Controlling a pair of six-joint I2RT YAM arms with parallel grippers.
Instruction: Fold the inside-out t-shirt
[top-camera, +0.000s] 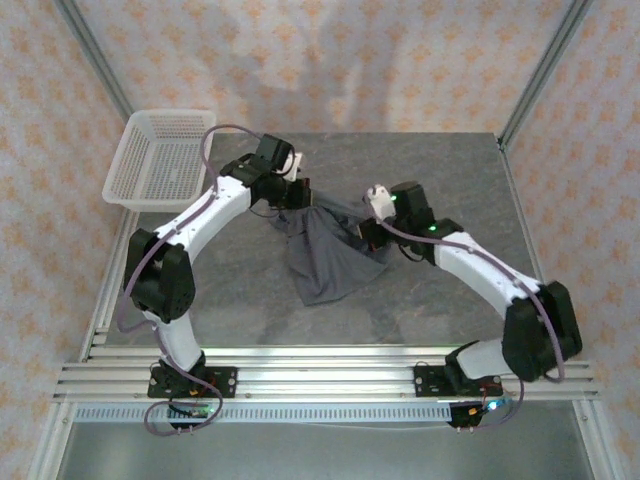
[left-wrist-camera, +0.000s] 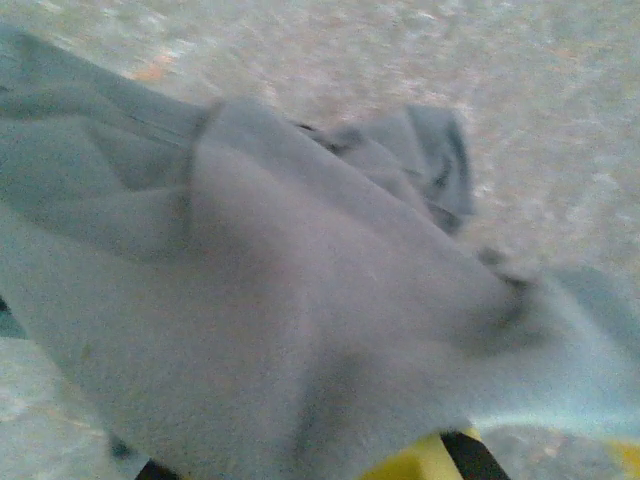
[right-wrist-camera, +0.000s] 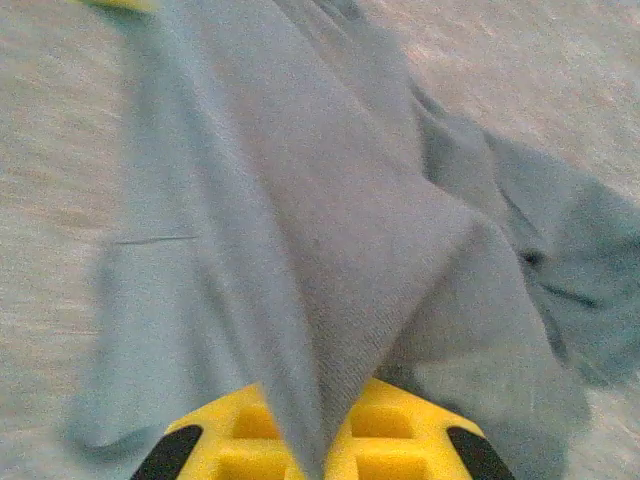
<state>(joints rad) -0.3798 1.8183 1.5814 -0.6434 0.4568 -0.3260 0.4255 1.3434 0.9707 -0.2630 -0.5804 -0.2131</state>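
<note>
we see the inside-out t-shirt (top-camera: 335, 255) near the middle of the grey tabletop (top-camera: 450, 170), strung between the two arms. the left jaws are clamped on its far left end. the right jaws are clamped on its right end, a little nearer to us. between the two grips the top edge of the cloth runs as a short band, and the rest spreads toward the near side in a rough triangle. we cannot tell how much of it lies on the tabletop.

in the left wrist view the grey cloth (left-wrist-camera: 300, 300) is blurred and drapes over a yellow finger (left-wrist-camera: 415, 465) at the bottom edge. in the right wrist view a ridge of the cloth (right-wrist-camera: 330, 250) is pinched between the two yellow fingers (right-wrist-camera: 400, 440) and runs away from them, with folds falling to either side.

a white mesh basket (top-camera: 118, 165) sits at the far left corner, well apart from the t-shirt.
</note>
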